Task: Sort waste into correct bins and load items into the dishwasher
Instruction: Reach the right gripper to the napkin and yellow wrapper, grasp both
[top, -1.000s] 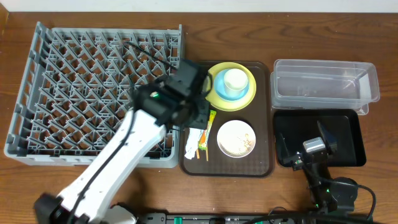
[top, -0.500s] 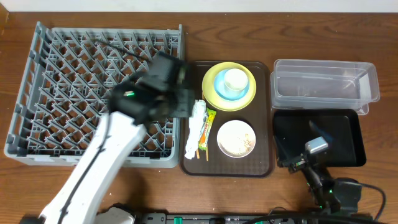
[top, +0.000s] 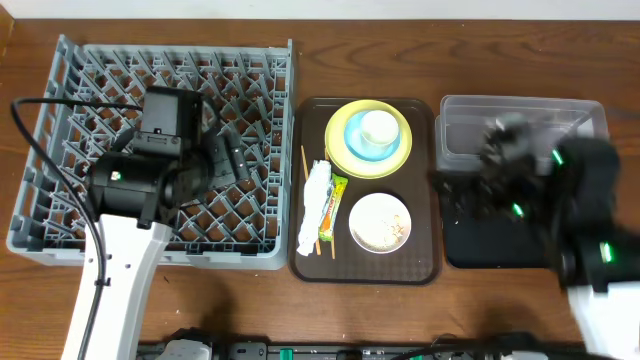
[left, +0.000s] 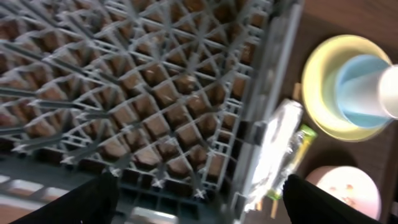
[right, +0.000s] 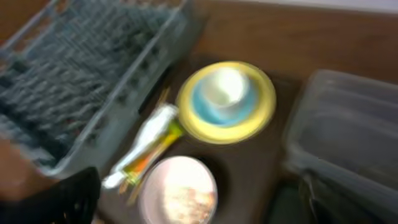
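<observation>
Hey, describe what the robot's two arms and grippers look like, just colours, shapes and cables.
The left arm has a long white tubular link, rounded black joint housings and a boxy black wrist block. A thin black cable loops beside it. The left gripper has dark fingers. The right arm is blurred: black housings with green lights above a white lower link.

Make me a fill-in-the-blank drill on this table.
The cup sits in the blue ____.
That stack stands on a yellow ____.
The wrapper lies right beside the crumpled white ____.
The left gripper, jaws open, hangs over the grey ____.
Missing words: bowl; plate; napkin; rack.
</observation>
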